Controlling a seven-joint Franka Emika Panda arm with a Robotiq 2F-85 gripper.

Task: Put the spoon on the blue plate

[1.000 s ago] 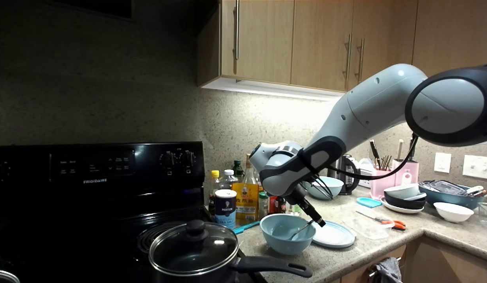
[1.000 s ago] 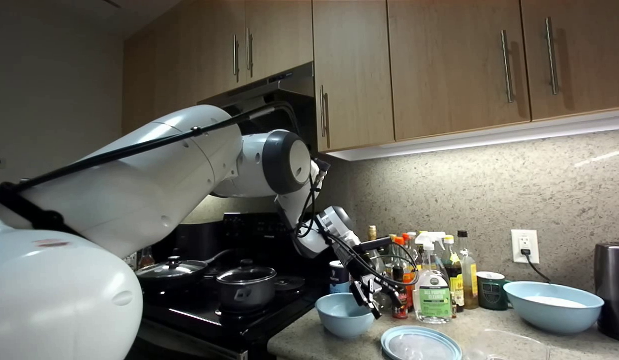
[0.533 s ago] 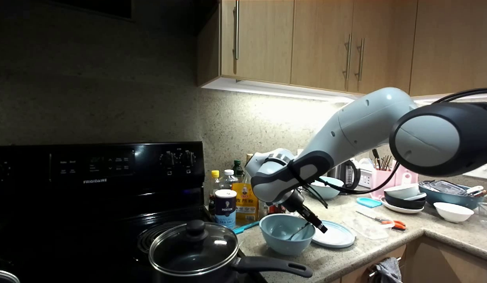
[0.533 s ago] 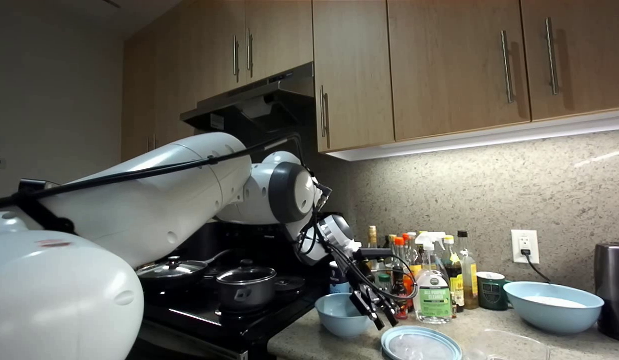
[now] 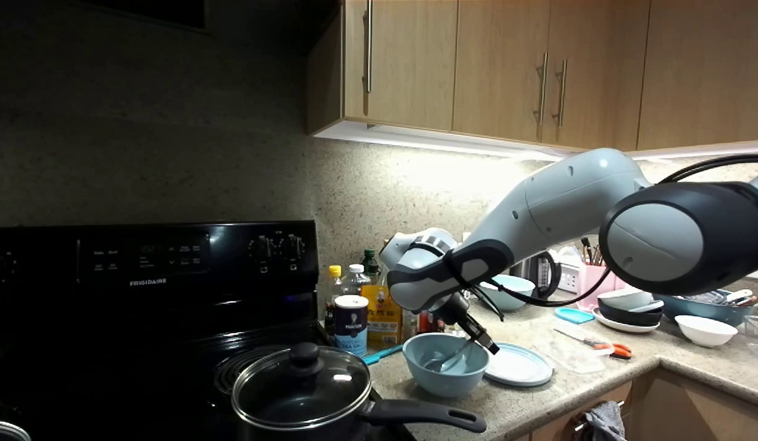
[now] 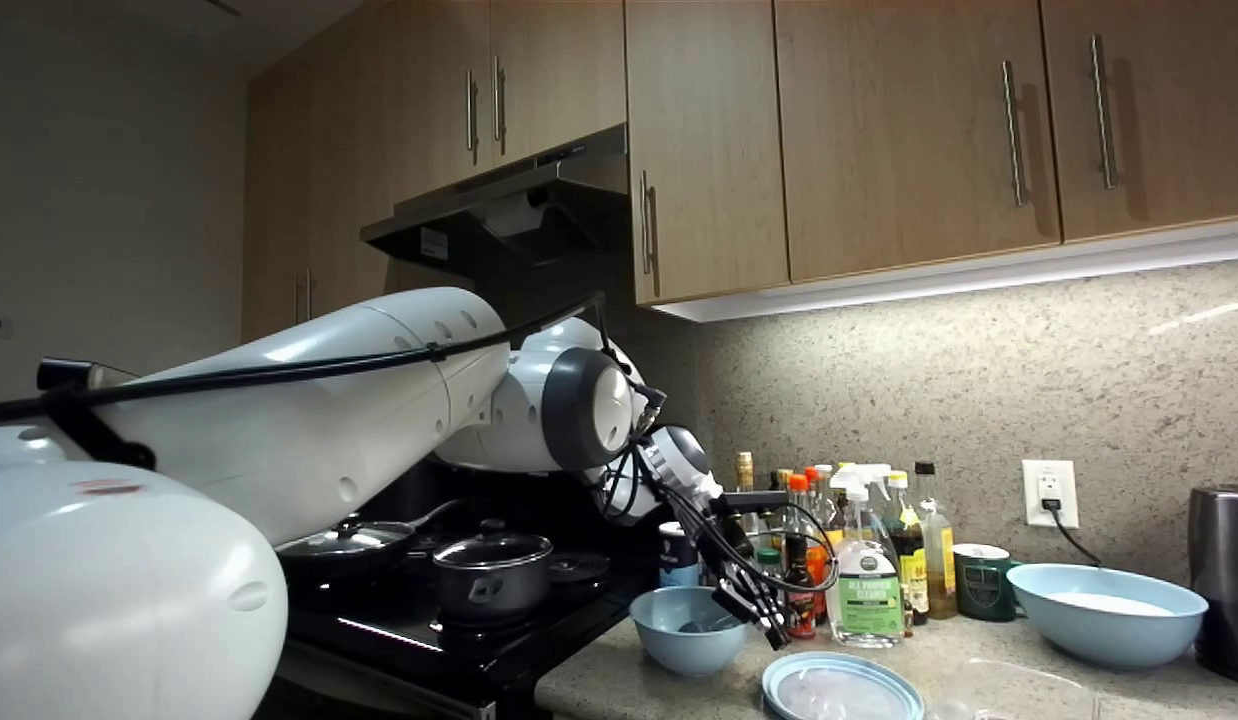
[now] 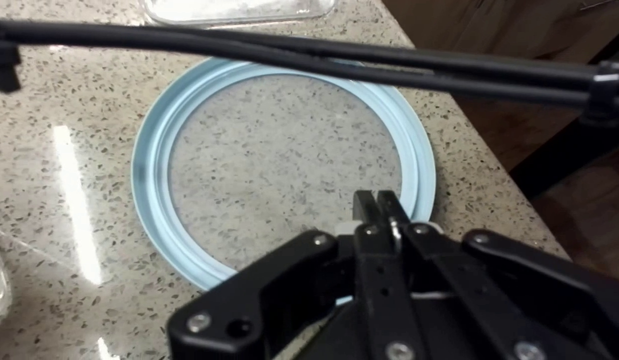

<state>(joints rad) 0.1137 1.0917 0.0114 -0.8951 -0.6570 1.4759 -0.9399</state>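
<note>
1. While the arm is slanting down from the right edge of an exterior view, the claw is pinching the spoon: its fingers are pressing nearly together, and a glint of metal is showing between them in the wrist view!

2. The spoon is leaning in the bowl, right of centre and low in the frame; its head is sitting inside, and its handle is tilting up to the right, into the claw.

3. Here's the plate, pale blue, round, lying flat on the counter. It's filling the middle of the wrist view, the fingers are covering its lower right, and in both exterior views it's lying just right of the bowl.

4. On the stove, a lidded pot is sitting low and left of centre in both exterior views.

5. Behind and left of the bowl, a salt can is standing upright. In an exterior view a spray bottle is standing right of the claw, and a wider bowl is sitting near the kettle at the right edge.
</note>
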